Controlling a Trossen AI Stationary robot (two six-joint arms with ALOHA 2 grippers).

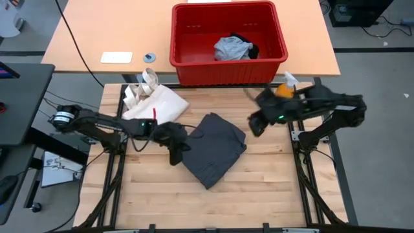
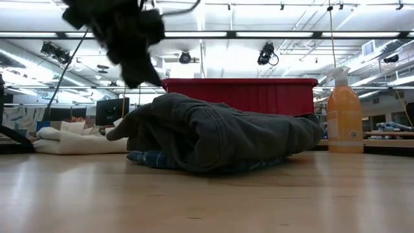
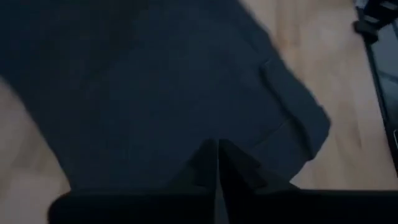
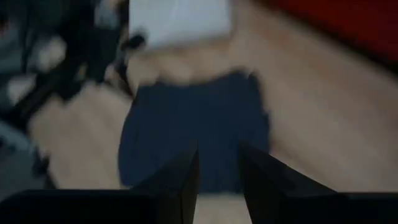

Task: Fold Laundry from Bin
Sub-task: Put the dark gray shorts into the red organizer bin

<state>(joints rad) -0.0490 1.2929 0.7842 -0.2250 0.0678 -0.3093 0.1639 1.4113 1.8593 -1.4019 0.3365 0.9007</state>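
A folded dark charcoal-grey piece (image 1: pixel 215 150) lies on the middle of the wooden table; in the low view a blue plaid edge (image 2: pixel 146 158) shows beneath it. A light grey piece (image 1: pixel 231 48) and a black piece (image 1: pixel 251 47) lie in the red bin (image 1: pixel 194 39) on the far table. My left gripper (image 1: pixel 174 157) hangs shut just off the dark piece's left edge, above the table (image 2: pixel 137 76), touching nothing. My right gripper (image 1: pixel 256 125) hovers part open, high above the table, just past the dark piece's right side, with nothing between its fingers (image 4: pixel 219 165).
A cream tote bag (image 1: pixel 157 101) lies at the table's far left, close to my left arm. An orange spray bottle (image 1: pixel 284 88) stands at the far right, beside my right arm. Bare wood stretches along the near edge (image 1: pixel 207 204).
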